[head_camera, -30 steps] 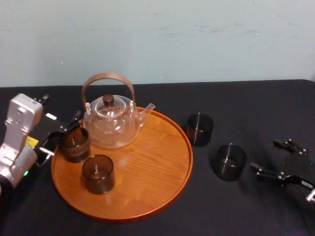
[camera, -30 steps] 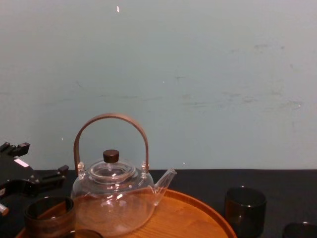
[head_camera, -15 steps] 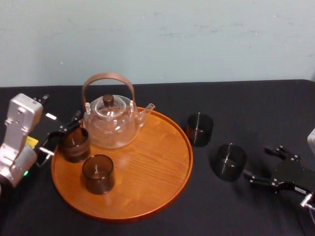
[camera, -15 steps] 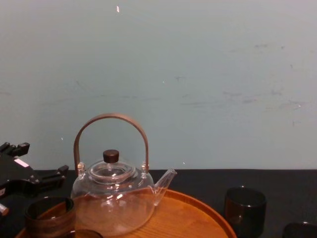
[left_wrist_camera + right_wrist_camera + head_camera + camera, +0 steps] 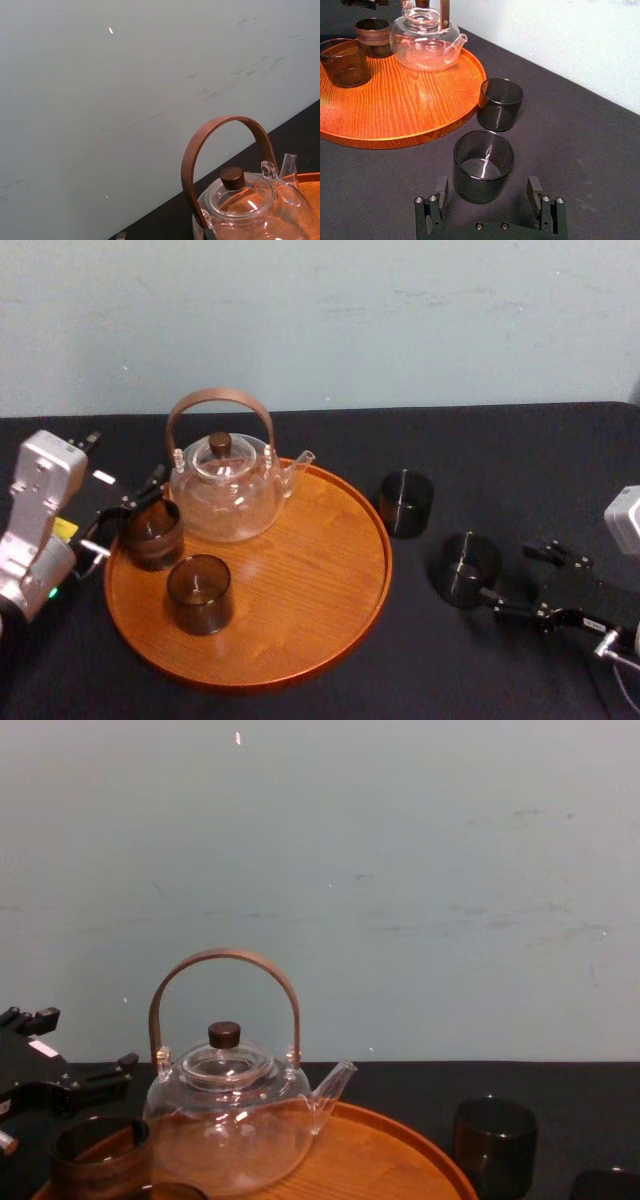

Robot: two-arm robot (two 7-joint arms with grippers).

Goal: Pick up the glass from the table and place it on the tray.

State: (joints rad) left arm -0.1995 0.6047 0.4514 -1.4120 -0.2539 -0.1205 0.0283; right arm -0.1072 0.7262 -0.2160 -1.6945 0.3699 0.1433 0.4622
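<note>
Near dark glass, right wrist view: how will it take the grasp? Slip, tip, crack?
Glossy walls on the near glass suggest it may slip under a light squeeze. It stands squat and upright, so it probably won't tip if the right gripper, jaws open just short of it, closes evenly. Looks thin-walled and rigid; likely brittle.

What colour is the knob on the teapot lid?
The knob is dark brown, seen best in the left wrist view.

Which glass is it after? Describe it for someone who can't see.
Find the round wooden tray holding the teapot, left gripper at its left edge. Two dark glasses stand on the black table to the tray's right. It is the nearer glass, farther from the tray than its twin, approached by the open right gripper.
</note>
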